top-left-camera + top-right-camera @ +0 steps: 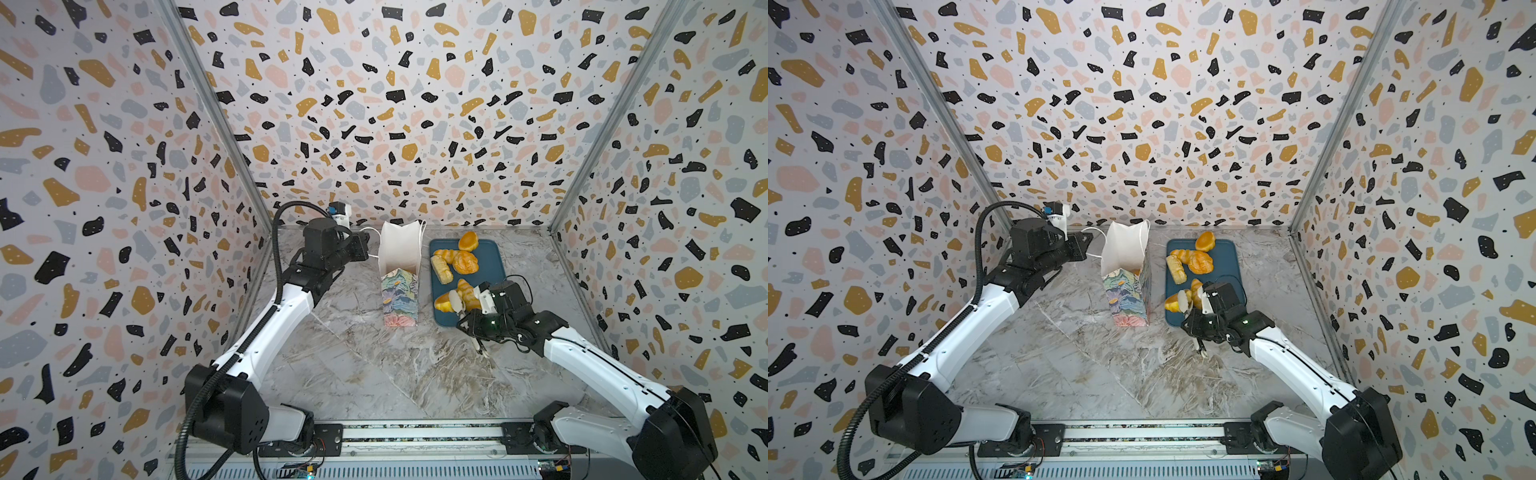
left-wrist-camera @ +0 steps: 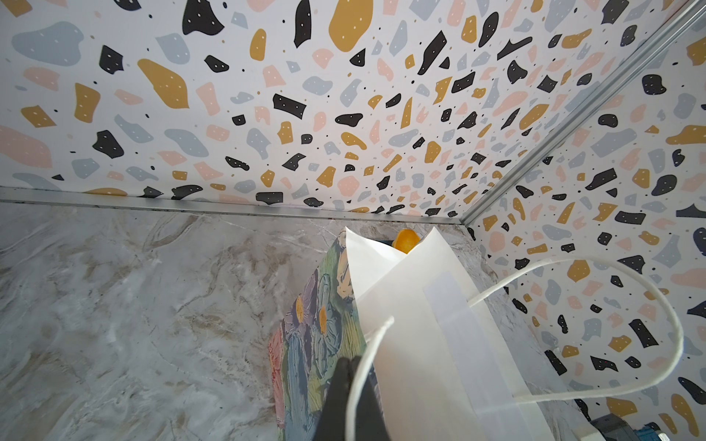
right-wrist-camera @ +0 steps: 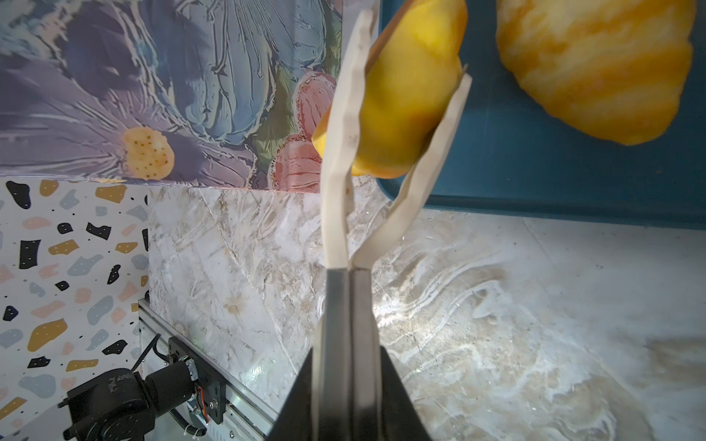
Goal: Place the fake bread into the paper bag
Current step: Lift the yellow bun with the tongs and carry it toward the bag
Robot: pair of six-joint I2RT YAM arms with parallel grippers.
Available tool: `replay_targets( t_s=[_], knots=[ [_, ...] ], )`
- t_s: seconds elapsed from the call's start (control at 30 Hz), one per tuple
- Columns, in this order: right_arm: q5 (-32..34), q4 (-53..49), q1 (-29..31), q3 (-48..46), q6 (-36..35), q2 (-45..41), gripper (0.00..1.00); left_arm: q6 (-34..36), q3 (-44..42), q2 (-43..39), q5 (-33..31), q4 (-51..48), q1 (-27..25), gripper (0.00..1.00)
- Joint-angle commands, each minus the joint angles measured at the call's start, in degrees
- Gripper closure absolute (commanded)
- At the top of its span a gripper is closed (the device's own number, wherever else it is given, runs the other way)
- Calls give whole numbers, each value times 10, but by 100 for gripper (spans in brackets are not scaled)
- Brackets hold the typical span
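Note:
The paper bag (image 1: 400, 291) stands upright with its mouth open and white lining showing. My left gripper (image 2: 349, 366) is shut on it at the rim by a white cord handle (image 2: 366, 355), on the bag's left side in both top views (image 1: 366, 246). My right gripper (image 3: 349, 273) is shut on white tongs (image 3: 340, 152). The tong tips clamp a yellow piece of fake bread (image 3: 405, 107) over the near left corner of the teal tray (image 1: 492, 266), just right of the bag. Several more breads lie on the tray: a croissant (image 1: 467, 293), a round bun (image 1: 465, 262), a pale ridged loaf (image 1: 441, 269).
The tray lies right of the bag on the marble table (image 1: 374, 365). Patterned walls close in the back and both sides. A metal rail (image 1: 415, 432) with the arm bases runs along the front edge.

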Motion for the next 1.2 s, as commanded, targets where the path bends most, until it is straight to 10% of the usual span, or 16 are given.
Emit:
replay_targets(
  t_s=[0.0,1.17],
  knots=[
    [10,-5,-3,37,-14,-19,87,4,-2,-5,0,13,2,100],
    [38,-12,-23,197,-53,-1,88,1,-2,0,1,12,3,100]
  ],
)
